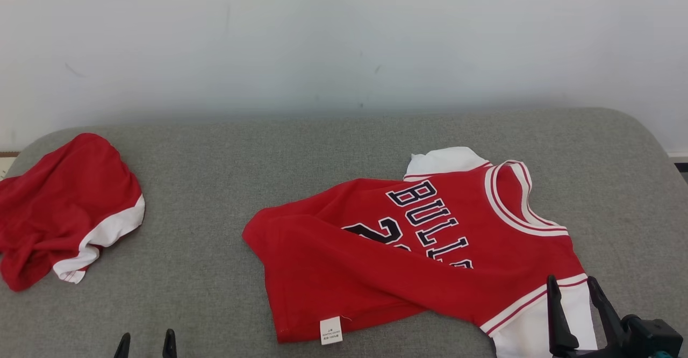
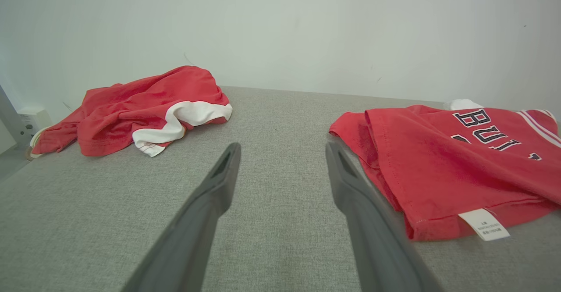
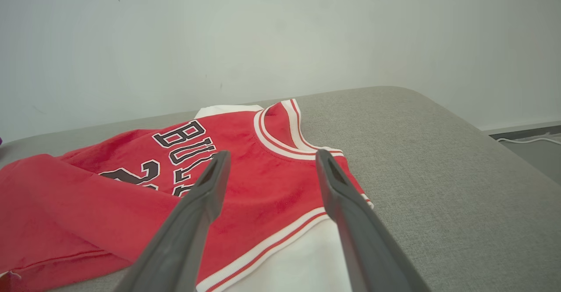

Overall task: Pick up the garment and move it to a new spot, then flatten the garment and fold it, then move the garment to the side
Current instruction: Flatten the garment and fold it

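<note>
Head view: your red jersey (image 1: 408,261) lies rumpled, lettering up, on the right half of the gray cushion (image 1: 215,186), well apart from a red-and-white cloth (image 1: 64,207) at the left edge. Your right gripper (image 1: 571,279) hovers over its white sleeve (image 1: 527,331), fingers spread and empty. Your left gripper (image 1: 148,335), likewise spread, holds nothing.

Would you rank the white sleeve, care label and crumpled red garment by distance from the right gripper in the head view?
1. White sleeve, at the right gripper.
2. Care label, at the near hem.
3. Crumpled red garment, far left.
</note>
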